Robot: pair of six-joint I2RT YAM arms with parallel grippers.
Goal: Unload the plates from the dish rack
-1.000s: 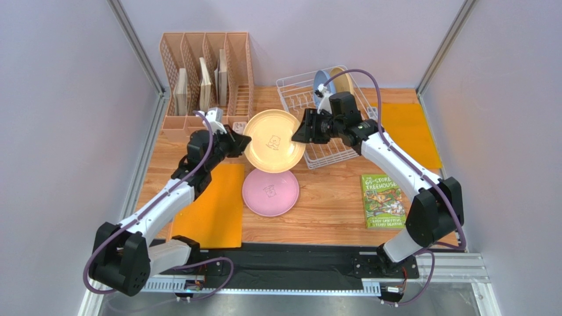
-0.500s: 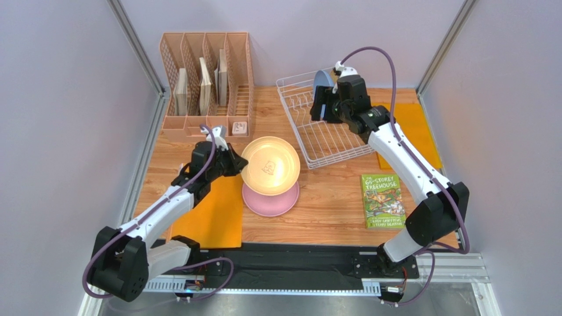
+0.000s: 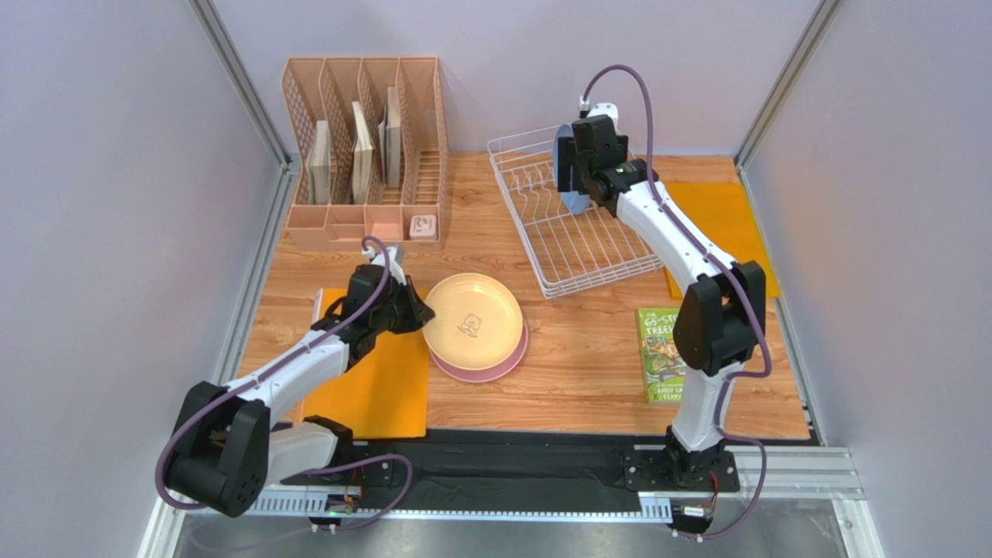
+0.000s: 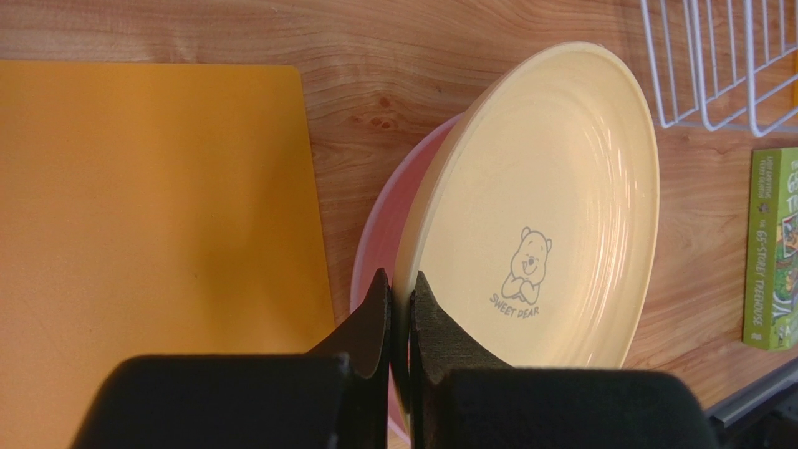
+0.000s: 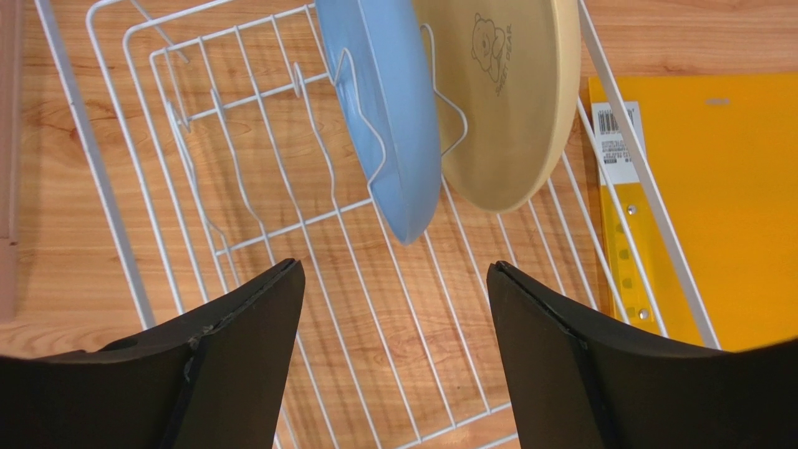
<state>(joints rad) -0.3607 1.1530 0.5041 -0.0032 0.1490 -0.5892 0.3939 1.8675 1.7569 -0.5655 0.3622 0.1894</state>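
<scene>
My left gripper (image 3: 410,312) is shut on the left rim of the pale yellow plate (image 3: 472,322). That plate lies slightly tilted over the pink plate (image 3: 503,363) on the wooden table. The left wrist view shows the jaws (image 4: 401,290) pinching the yellow plate's (image 4: 553,187) rim, with the pink plate (image 4: 389,220) right under it. My right gripper (image 3: 571,163) is open and empty above the far end of the white wire dish rack (image 3: 582,250). In the right wrist view (image 5: 393,271) the blue plate (image 5: 389,112) and the cream-tan plate (image 5: 506,103) stand upright between the prongs.
A peach slotted organizer (image 3: 365,140) with beige boards stands at the back left. An orange mat (image 3: 367,372) lies left of the stacked plates and another (image 3: 716,233) right of the rack. A green book (image 3: 673,355) lies at the front right. Grey walls close both sides.
My left gripper carried the yellow plate toward me and lowered it over the pink plate. My right gripper left that plate, swung back to the rack's far end and stands open above the blue plate.
</scene>
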